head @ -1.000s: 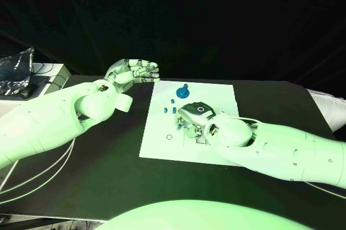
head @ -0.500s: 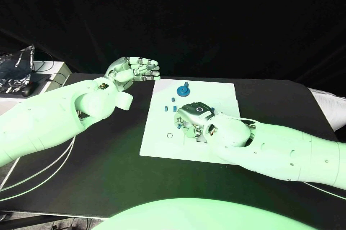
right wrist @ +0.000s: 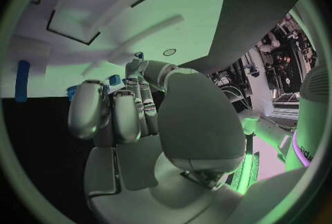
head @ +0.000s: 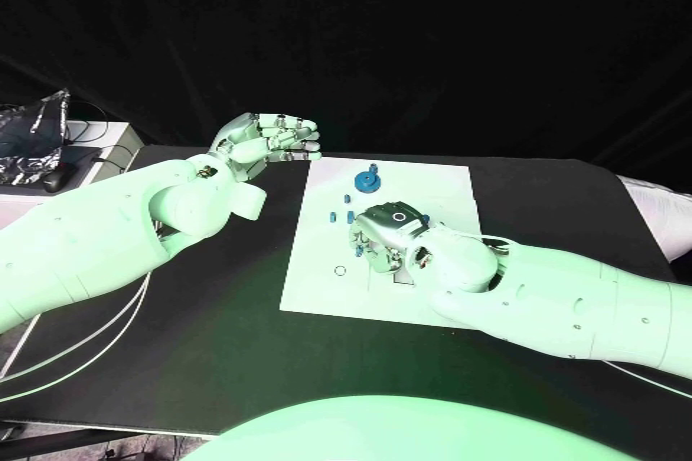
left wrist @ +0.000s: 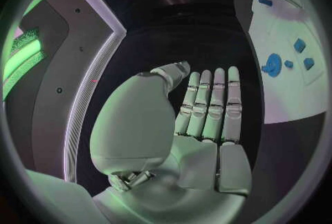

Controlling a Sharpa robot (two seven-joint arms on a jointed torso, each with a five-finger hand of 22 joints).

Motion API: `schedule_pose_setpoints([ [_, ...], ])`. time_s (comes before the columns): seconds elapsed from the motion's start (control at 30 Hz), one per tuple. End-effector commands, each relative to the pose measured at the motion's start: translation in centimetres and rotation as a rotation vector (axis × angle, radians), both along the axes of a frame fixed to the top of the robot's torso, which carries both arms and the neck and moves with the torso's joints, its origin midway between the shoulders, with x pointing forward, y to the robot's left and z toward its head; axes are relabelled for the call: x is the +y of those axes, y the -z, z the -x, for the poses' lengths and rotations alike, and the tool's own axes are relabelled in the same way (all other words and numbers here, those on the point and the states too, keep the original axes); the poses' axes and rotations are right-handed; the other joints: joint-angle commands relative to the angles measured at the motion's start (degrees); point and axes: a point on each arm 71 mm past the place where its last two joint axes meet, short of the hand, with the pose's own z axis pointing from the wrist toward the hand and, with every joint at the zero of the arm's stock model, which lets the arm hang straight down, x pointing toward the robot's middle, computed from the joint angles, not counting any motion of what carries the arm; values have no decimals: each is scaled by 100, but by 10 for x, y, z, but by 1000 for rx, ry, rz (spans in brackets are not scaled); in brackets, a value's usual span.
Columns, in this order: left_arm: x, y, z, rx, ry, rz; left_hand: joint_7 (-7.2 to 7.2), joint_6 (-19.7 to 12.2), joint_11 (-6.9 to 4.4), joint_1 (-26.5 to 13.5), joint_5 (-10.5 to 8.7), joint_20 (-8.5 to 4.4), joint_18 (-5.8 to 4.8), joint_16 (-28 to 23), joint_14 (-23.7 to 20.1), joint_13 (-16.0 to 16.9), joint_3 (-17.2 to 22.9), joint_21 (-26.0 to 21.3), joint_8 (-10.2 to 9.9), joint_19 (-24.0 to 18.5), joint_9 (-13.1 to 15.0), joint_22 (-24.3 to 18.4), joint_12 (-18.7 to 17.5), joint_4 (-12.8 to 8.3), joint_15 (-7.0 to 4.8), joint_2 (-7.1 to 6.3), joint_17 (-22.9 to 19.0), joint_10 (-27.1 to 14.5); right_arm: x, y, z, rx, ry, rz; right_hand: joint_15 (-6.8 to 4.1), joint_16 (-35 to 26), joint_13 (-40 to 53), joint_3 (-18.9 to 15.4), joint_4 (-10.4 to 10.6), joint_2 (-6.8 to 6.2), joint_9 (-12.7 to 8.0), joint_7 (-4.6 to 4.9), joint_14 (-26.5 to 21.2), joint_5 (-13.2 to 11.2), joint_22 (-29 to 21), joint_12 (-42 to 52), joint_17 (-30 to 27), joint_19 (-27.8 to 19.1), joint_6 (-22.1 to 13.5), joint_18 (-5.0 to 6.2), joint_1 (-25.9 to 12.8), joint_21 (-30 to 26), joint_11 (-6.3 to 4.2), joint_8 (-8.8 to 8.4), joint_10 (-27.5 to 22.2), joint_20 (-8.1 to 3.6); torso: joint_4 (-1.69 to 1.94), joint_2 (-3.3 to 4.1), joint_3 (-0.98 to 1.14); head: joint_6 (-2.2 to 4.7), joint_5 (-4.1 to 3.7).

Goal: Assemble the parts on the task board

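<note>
Hovering past the far left corner of the task board (head: 325,281), the left hand (head: 264,139) is raised over the black table (head: 188,331) with nothing in it; in the left wrist view its fingers (left wrist: 211,105) lie straight and side by side, the thumb beside them — an empty, unclenched hand. To its right, on the white board, a round blue part with a short peg (head: 366,182) stands near the far edge, and small blue parts (head: 342,218) lie in a short row just nearer. A small ring mark (head: 339,272) shows close to the board's left edge. Further right, the right hand (head: 389,236) is held above the middle of the board, fingers curled down over small blue pieces (right wrist: 115,79) — whether it pinches one I cannot tell. The right arm (head: 562,301) runs off toward the right edge.
</note>
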Motion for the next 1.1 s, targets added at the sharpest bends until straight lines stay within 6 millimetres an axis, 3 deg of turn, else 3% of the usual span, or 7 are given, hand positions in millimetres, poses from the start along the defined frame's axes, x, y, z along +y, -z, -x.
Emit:
schedule_pose_setpoints([
  [0.03,-2,-1,1,-1,12,12,47,-5,7,-2,26,-11,37,-19,15,5,-12,-39,-16,34,-4,-5,-34,12,40,-41,2,-52,0,5,2,-1,-2,32,-42,-4,-7,29,-6,53,6,10,219,36,178,18,-4,26,28,-105,-21,19,-4,31,13,3,0,1,1,-12,3],
  [1.1,0,0,0,7,15,9,55,6,20,6,26,-3,34,-78,-8,4,-31,-98,-17,54,-6,-65,-36,19,54,-35,1,-103,-3,2,3,-22,13,16,-39,1,-8,36,-18,52,10,15,220,54,202,2,-11,34,23,-112,-34,55,0,31,18,5,-4,-3,5,-40,12],
])
